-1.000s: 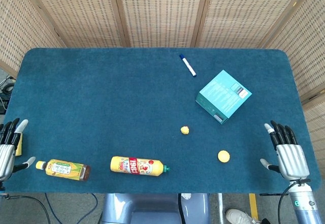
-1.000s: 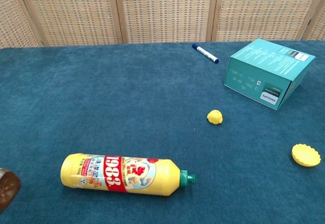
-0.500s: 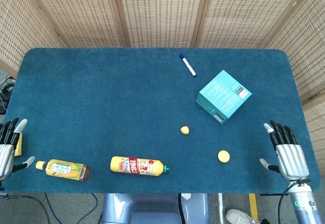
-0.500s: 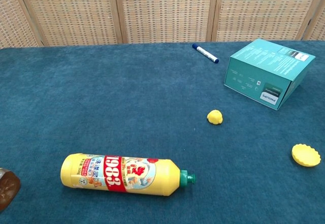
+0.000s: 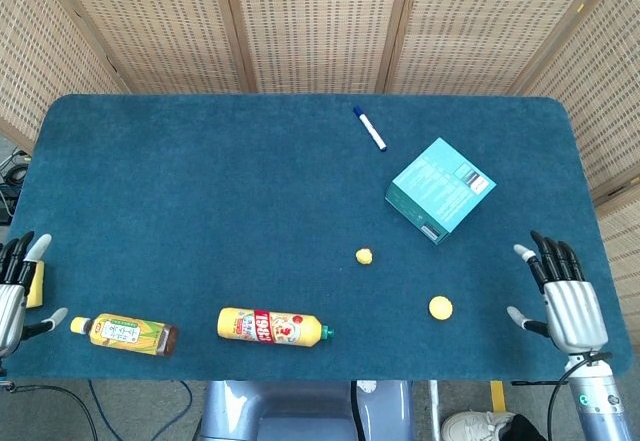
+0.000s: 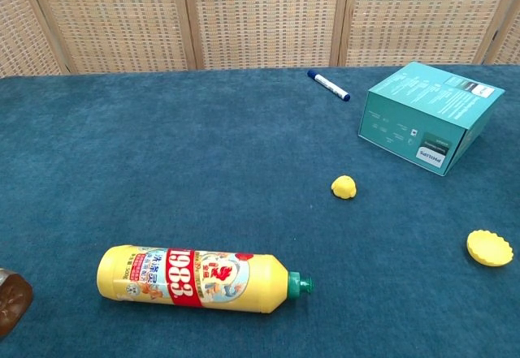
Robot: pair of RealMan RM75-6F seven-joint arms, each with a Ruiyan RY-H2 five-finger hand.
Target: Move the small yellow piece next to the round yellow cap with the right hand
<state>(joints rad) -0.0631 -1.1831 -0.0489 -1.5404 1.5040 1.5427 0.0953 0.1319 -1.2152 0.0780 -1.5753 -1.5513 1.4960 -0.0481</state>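
The small yellow piece [image 5: 365, 256] [image 6: 344, 187] lies on the blue table just right of centre. The round yellow cap [image 5: 440, 307] [image 6: 489, 248] sits lower and to the right of it, near the front edge. My right hand [image 5: 562, 295] hovers at the table's right front corner, fingers spread and empty, well to the right of the cap. At the left front corner, my left hand [image 5: 14, 289] is open too, holding nothing. Neither hand shows in the chest view.
A teal box [image 5: 440, 188] [image 6: 429, 115] stands behind the yellow piece to the right. A blue-capped marker [image 5: 369, 129] [image 6: 328, 85] lies further back. A yellow bottle [image 5: 271, 327] [image 6: 199, 278] and a tea bottle [image 5: 125, 333] lie along the front edge.
My right hand has crept slightly up and left. The left hand has stayed about where it was. The objects have not moved.
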